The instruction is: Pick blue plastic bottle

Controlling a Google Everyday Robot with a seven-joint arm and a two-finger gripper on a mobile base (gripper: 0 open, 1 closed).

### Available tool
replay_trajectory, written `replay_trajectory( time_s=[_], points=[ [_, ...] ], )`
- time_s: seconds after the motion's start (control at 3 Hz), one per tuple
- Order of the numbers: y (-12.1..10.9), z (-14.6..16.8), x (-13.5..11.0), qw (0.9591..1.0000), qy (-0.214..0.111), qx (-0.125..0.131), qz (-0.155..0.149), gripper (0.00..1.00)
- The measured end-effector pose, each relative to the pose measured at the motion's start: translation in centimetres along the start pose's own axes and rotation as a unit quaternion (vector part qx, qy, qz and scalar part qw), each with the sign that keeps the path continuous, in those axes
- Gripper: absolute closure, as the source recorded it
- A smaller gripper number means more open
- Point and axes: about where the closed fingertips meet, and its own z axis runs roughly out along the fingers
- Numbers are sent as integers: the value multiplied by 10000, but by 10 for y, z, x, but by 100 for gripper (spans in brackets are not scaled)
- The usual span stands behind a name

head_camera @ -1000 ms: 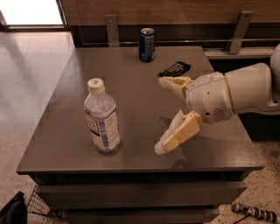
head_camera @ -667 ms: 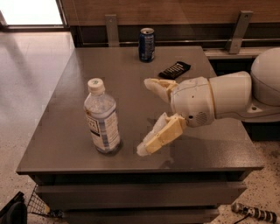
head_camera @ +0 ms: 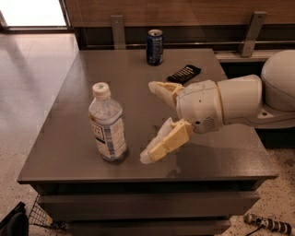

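Camera view, end effector [head_camera: 148, 122] beside bottle [head_camera: 108, 131]

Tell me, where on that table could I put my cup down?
The back-left corner of the table, behind the blue plastic bottle, is bare. The right is crowded: open claw beside the bottle, black object and can behind it.

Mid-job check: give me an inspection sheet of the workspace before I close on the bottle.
Surface: grey table, flat.
Job's things: blue plastic bottle upright, capped, front left of the table, not held.
Clutter: dark blue can upright at the back edge; flat black object behind the gripper.
Grippers: gripper over the table right of the bottle, jaws open, apart from it.
Cables: striped cord-like item on the floor, front right.
Surroundings: wood-panelled wall; floor to the left.
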Motion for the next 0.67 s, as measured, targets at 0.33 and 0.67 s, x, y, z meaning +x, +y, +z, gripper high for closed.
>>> replay_trajectory(
  time_s=[0.33,0.67],
  points=[
    [-2,21,6,9999,-155,13,14,0],
    [-5,54,14,9986,-538,-4,17,0]
  ],
)
